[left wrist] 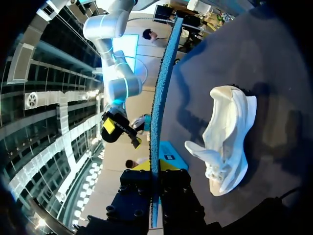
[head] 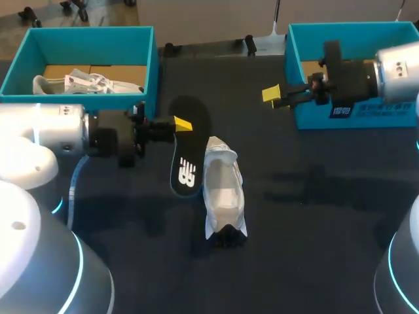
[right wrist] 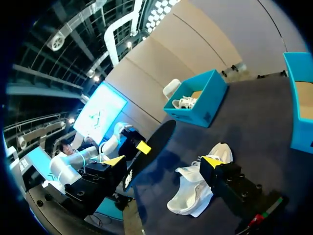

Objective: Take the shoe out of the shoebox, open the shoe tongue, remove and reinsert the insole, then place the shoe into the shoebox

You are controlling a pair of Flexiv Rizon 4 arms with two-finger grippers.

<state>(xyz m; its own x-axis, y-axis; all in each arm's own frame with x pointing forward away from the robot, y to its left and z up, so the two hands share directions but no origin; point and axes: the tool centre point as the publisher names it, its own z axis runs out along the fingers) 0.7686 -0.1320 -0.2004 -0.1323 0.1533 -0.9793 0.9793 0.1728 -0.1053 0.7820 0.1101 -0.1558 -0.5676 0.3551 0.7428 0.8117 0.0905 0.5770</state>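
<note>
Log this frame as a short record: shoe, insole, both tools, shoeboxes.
shoe: white, lying on the table
insole: black, out of the shoe, raised beside it
left tool: shut on the insole
right tool: open, empty, by the right shoebox
left shoebox: holds a second shoe

Head cam sits above and behind us, looking down, far enough off to take in the whole tabletop (head: 314, 216), with the shoe (head: 224, 190) and insole (head: 190, 147) mid-view. Left wrist cam looks out along our left jaws, very close: insole edge-on right ahead, shoe just beside it. Right wrist cam is farther off, looking across the tabletop at our left arm (right wrist: 73, 164); the left one looks back at our right arm (left wrist: 122, 85). All three share shoe and insole.
</note>
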